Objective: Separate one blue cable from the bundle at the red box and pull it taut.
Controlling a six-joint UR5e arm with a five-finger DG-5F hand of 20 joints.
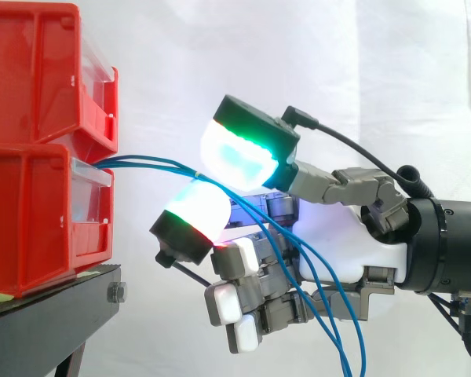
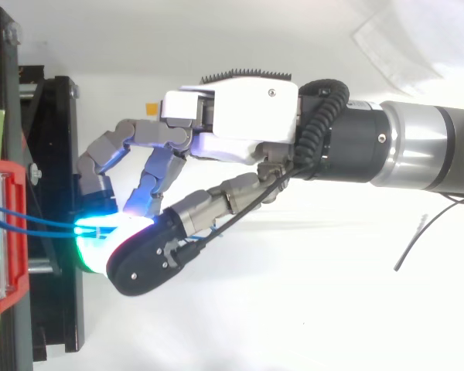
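Note:
Two red bins (image 1: pixel 35 86) are stacked on the black stand (image 1: pixel 55 302) at the left. A bundle of thin blue cables (image 1: pixel 145 162) comes out between the bins and runs right to my hand (image 1: pixel 337 236). One green-white glowing pad (image 1: pixel 247 149) sits above the strands and a white-red one (image 1: pixel 192 212) below, pinching them close to the bins. Behind the pinch the cables sag past the curled lower fingers and off the bottom edge. From above, the blue strands (image 2: pixel 39 224) leave the red bin (image 2: pixel 4 232) and end at the glowing pads of my hand (image 2: pixel 247 116).
The black stand (image 2: pixel 58 154) juts toward my hand just below the pinch point. A white curtain hangs behind the work. A loose thin black wire (image 2: pixel 417 239) lies on the white surface at the right, and a small orange scrap (image 2: pixel 151 104) sits near the stand.

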